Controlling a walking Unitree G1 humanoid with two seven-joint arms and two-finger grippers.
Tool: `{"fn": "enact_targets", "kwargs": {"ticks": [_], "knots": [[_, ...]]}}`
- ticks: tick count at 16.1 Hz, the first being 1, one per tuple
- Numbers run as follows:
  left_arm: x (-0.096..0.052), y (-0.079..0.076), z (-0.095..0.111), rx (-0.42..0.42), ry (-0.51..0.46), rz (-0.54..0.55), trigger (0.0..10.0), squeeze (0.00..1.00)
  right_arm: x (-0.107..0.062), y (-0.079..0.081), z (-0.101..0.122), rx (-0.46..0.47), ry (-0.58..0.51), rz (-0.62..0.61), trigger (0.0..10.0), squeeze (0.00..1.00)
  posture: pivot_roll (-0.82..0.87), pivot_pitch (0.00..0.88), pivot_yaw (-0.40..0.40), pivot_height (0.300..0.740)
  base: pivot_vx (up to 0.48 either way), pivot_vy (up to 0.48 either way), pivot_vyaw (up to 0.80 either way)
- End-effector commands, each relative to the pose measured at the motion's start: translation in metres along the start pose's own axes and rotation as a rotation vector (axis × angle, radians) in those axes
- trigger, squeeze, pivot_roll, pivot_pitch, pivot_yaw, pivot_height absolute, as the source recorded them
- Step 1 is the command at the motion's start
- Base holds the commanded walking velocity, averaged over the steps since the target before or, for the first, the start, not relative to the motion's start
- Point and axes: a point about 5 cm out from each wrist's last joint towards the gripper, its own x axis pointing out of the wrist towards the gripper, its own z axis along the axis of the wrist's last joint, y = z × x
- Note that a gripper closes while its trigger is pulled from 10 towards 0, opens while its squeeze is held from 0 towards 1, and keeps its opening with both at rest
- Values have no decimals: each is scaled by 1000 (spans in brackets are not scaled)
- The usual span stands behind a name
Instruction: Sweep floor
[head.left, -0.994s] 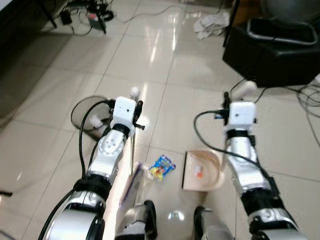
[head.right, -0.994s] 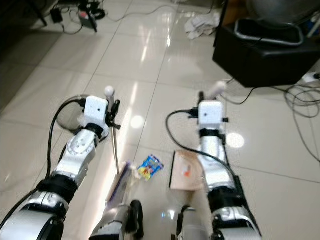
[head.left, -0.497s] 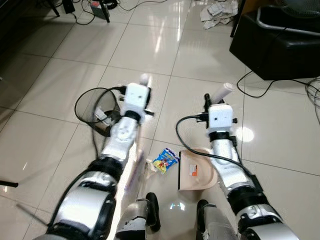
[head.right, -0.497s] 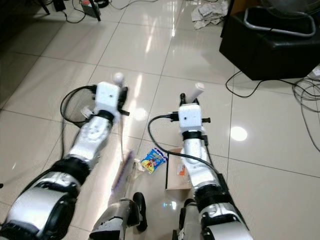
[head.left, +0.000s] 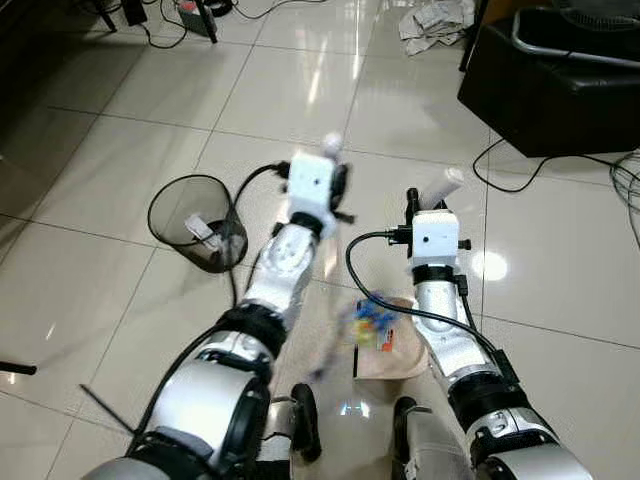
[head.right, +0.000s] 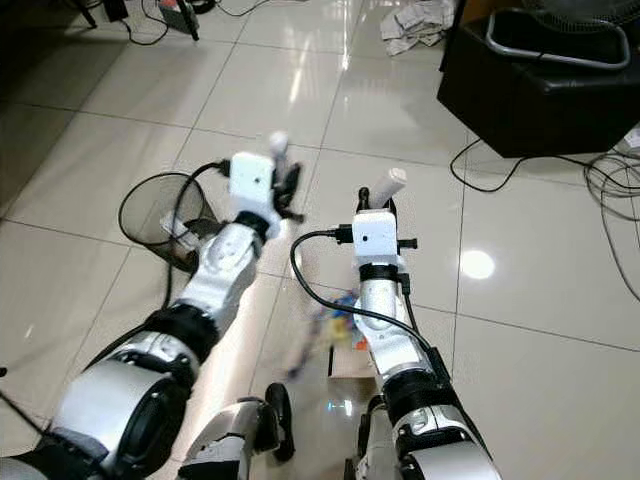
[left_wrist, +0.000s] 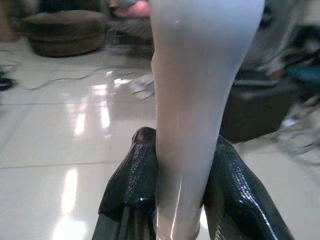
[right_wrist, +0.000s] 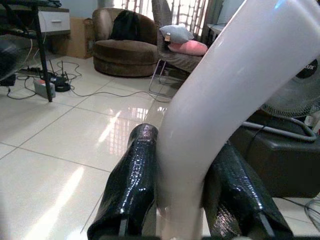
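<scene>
My left gripper (head.left: 335, 182) is shut on the white broom handle (left_wrist: 195, 90), out in front of me and close to the right arm. The broom's shaft and head (head.left: 330, 335) run down to the floor, blurred by motion. My right gripper (head.left: 420, 200) is shut on the white dustpan handle (right_wrist: 210, 100). The beige dustpan (head.left: 400, 358) lies flat on the tiles by my right foot. A colourful wrapper (head.left: 373, 318), blurred, sits at the dustpan's front edge.
A black wire bin (head.left: 195, 222) with scraps in it stands on the left. A black box (head.left: 550, 80) and loose cables (head.left: 620, 190) are at the right, crumpled paper (head.left: 435, 20) at the back. My feet (head.left: 300, 430) are just below the dustpan.
The left arm has swung the broom to the right, toward the dustpan. The wrapper has slid right from the open floor to the dustpan's edge. The right arm has moved a little.
</scene>
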Motion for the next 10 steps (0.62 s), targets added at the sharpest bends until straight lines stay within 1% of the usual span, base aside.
{"fn": "enact_targets", "kwargs": {"ticks": [1, 2, 3, 4, 5, 6, 7, 9, 10], "knots": [[2, -6, 6, -25, -41, -48, 10000, 0, -8, 9, -8, 9, 44, 31, 10000, 0, 71, 300, 136, 740, 0, 0, 0], [3, -15, 8, -44, -55, -130, 10000, 0, -8, 10, -8, 8, 45, 36, 10000, 0, 71, 304, 136, 740, 0, 0, 0], [2, -22, 9, -36, -60, -211, 10000, 0, -7, 10, -8, 5, 49, 37, 10000, 0, 71, 307, 137, 740, 0, 0, 0], [0, -25, 9, -15, -71, -263, 10000, 0, -8, 9, -9, 3, 51, 36, 10000, 0, 71, 303, 137, 740, 0, 0, 0], [0, -25, 9, -15, -71, -281, 10000, 0, -8, 8, -9, 3, 51, 35, 10000, 0, 70, 299, 137, 740, 0, 0, 0], [-1, -22, 10, 14, -75, -302, 10000, 0, -7, 8, -10, 2, 52, 33, 10000, 0, 72, 291, 138, 740, 0, 0, 0], [-2, -15, 10, 57, -72, -306, 10000, 0, -6, 7, -10, 4, 55, 30, 10000, 0, 75, 285, 140, 740, 0, 0, 0], [-4, 15, 18, 129, -80, -295, 10000, 0, -6, 3, -10, 26, 54, 11, 10000, 0, 78, 268, 141, 740, 0, 0, 0], [-4, 17, 18, 139, -81, -294, 10000, 0, -6, 3, -10, 28, 54, 7, 10000, 0, 78, 268, 141, 740, 0, 0, 0]]}}
